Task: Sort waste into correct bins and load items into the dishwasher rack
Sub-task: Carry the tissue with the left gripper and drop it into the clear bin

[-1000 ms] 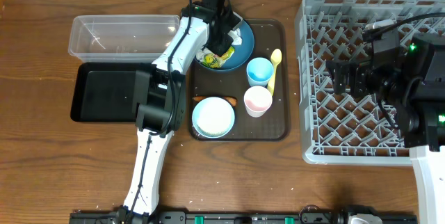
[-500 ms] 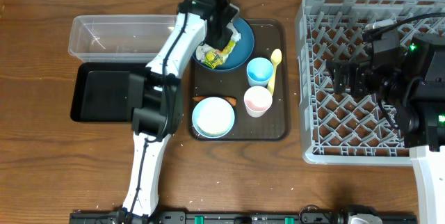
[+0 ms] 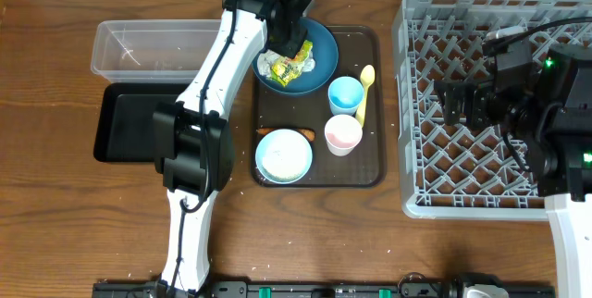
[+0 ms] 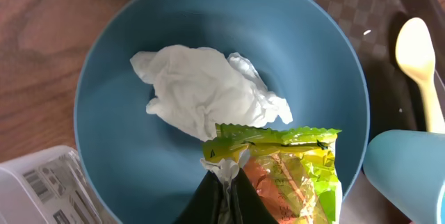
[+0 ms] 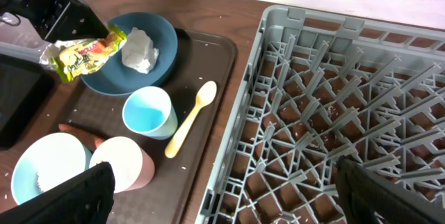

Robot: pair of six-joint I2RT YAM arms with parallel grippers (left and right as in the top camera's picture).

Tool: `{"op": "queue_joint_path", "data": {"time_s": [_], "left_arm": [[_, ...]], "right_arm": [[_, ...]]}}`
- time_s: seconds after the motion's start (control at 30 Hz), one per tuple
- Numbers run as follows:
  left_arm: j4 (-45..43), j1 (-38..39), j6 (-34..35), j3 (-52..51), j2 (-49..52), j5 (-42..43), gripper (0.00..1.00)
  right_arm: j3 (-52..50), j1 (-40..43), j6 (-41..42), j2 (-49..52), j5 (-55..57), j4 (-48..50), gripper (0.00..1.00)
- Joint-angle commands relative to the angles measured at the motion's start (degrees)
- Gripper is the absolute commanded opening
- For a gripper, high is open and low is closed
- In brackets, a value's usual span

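I have the wrapper (image 4: 288, 165) pinched tight in my left gripper (image 4: 224, 182) over the dark-blue bowl (image 4: 132, 161); the clear tub (image 3: 120, 28) lies leftward, past the brown tray's (image 3: 370, 173) left edge.

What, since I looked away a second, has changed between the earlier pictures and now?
The left end effector, shut on the yellow-green wrapper throughout, carried it a little toward the table's far edge above the dark-blue bowl; its elbow swung left. The crumpled tissue stayed in the bowl. The right end effector, open over the rack, the light-blue cup, pink cup, spoon and pale-blue bowl did not move.
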State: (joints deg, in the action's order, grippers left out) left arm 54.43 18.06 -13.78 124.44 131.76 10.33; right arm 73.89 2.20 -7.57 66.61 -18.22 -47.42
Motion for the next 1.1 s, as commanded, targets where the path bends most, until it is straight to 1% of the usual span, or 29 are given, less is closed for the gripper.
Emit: {"op": "queue_joint_path", "data": {"time_s": [0.0,0.1,0.33,0.5,0.63,0.83,1.07], "left_arm": [[0.79,-0.24,2.45,0.83,-2.95,-0.04,0.06],[1.09,-0.26,2.91,0.83,-3.32,1.68,0.06],[1.95,-0.31,5.57,0.85,-4.72,1.68,0.06],[3.32,-0.44,5.62,0.85,-8.33,1.64,0.06],[4.33,-1.38,7.80,0.83,-11.76,1.64,0.06],[6.23,-4.98,11.80,0.83,-15.30,1.64,0.06],[7.08,-11.32,15.02,0.50,-15.54,0.52,0.06]], "right_arm": [[1.03,0.09,0.20,0.07,0.22,-0.15,0.99],[1.03,0.09,0.20,0.07,0.22,-0.20,0.99],[1.03,0.09,0.20,0.07,0.20,-0.20,0.99],[1.03,0.09,0.22,0.04,0.20,-0.20,0.99],[1.03,0.09,0.22,0.04,0.17,-0.39,0.99],[1.03,0.09,0.20,0.04,0.20,-0.76,0.99],[1.03,0.09,0.22,0.07,0.20,-1.07,0.99]]}}
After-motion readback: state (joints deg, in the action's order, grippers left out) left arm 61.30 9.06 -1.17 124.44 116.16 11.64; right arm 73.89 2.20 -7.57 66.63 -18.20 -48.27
